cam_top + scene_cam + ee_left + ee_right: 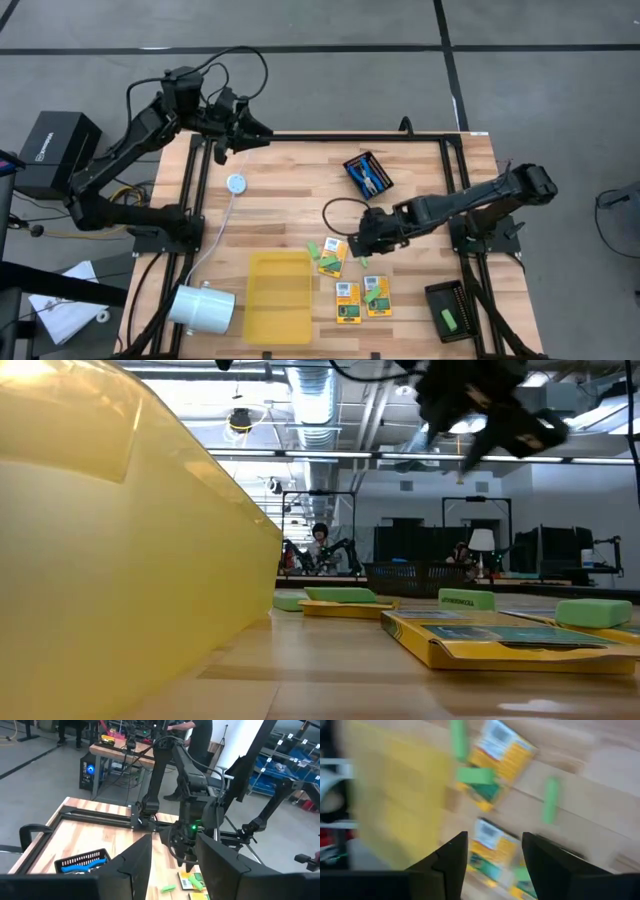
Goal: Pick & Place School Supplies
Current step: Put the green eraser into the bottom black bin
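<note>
Three yellow-and-green crayon boxes (pixel 332 257) (pixel 348 300) (pixel 377 296) lie flat on the wooden table, with short green sticks (pixel 550 800) on and beside them. Blue-handled pliers (pixel 367 176) lie in a small black mesh tray (pixel 384 172) at the far middle. My right gripper (pixel 358 243) hangs open, slanting down, above the table beside the farthest box; its wrist view (pixel 495 845) shows nothing between its fingers. My left gripper (pixel 255 130) is open and raised over the table's far left corner, pointing nearly level (pixel 172 845).
A flat yellow tray (pixel 279 297) lies near the front edge, left of the boxes. A white cylinder (pixel 205 305) lies at the front left. A white disc (pixel 236 183) with a cord sits at the far left. A black tray (pixel 450 312) at the front right holds a green stick.
</note>
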